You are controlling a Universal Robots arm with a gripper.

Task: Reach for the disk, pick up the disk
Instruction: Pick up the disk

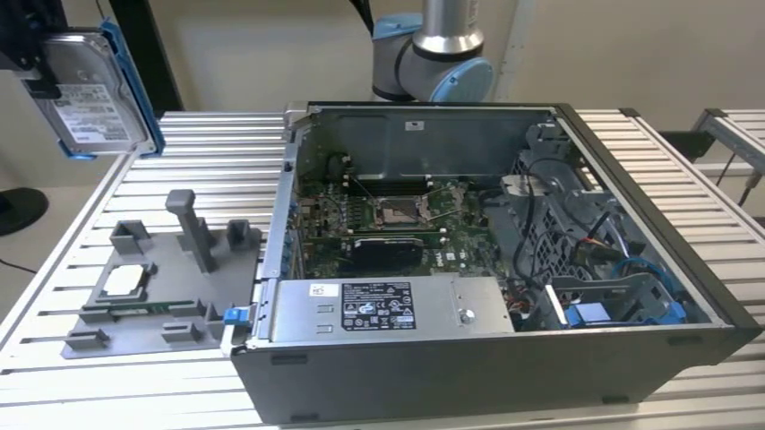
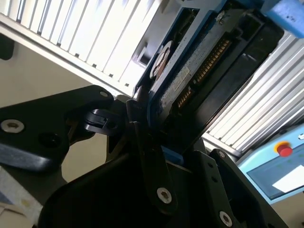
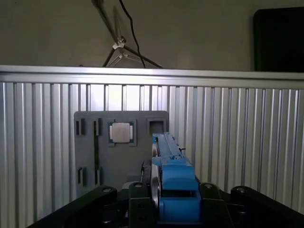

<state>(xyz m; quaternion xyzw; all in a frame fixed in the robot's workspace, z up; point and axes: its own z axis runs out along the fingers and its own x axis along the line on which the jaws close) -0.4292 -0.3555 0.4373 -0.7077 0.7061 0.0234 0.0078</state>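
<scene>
So, I'm holding the disk [image 1: 90, 90] up in the air, way off at the exterior view's left. It's hanging well above the slatted table [image 1: 72, 224] and well apart from the open computer case [image 1: 502, 376]. My gripper [image 3: 173, 202] is pinching it. In the first wrist view my fingers [image 3: 137, 199] are pressing on either side of the drive, which is showing edge-on there.

It's looking like a flat silver metal rectangle clipped in a blue plastic frame, standing roughly upright. The face turned to the exterior camera is carrying a white label [image 1: 84, 107] with dark print and barcodes, too small for me to read. In the second wrist view I'm seeing an edge with a row of gold-coloured contacts.

In the first wrist view, a grey fixture tray [image 3: 90, 156] is lying on the table beyond me, with a small square silver chip [image 3: 120, 132] sitting in it. The long grey box [image 1: 382, 305] in the case is wearing a black label, also unreadable.
</scene>
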